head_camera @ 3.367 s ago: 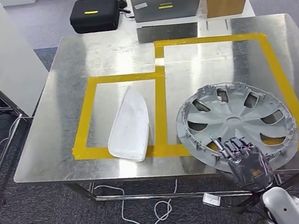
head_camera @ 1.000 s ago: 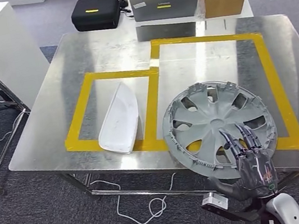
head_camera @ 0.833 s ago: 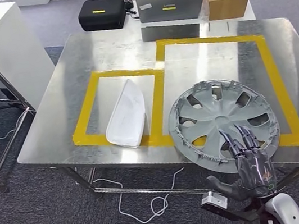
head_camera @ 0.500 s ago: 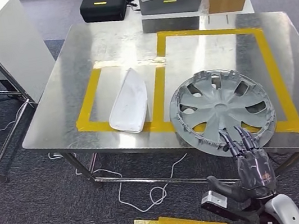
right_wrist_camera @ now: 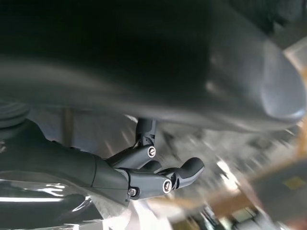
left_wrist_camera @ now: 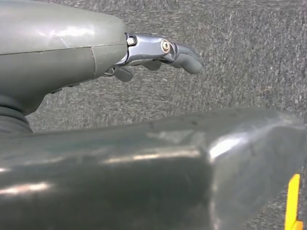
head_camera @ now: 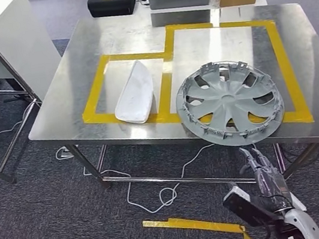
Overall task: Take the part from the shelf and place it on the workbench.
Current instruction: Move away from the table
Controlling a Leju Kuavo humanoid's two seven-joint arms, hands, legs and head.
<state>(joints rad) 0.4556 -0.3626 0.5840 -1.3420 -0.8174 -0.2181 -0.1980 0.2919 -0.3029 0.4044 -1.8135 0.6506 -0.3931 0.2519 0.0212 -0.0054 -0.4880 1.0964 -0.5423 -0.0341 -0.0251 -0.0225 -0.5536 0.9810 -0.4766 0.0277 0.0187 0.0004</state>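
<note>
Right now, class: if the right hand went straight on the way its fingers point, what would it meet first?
Probably the near rim of the hubcap, which overhangs the table edge just ahead of the right hand; depth is unclear, so the hand might pass beneath.

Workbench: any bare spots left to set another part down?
Free: the far half of the big taped box behind the hubcap; the steel strip right of that box; the far-left corner. Crowded: the small box, mostly taken by the white part, and the near edge the hubcap overhangs.

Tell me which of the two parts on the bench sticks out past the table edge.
The grey wheel cover: its near rim overhangs the workbench edge, just ahead of the right hand. The white panel lies fully on the top, in the smaller taped square.
</note>
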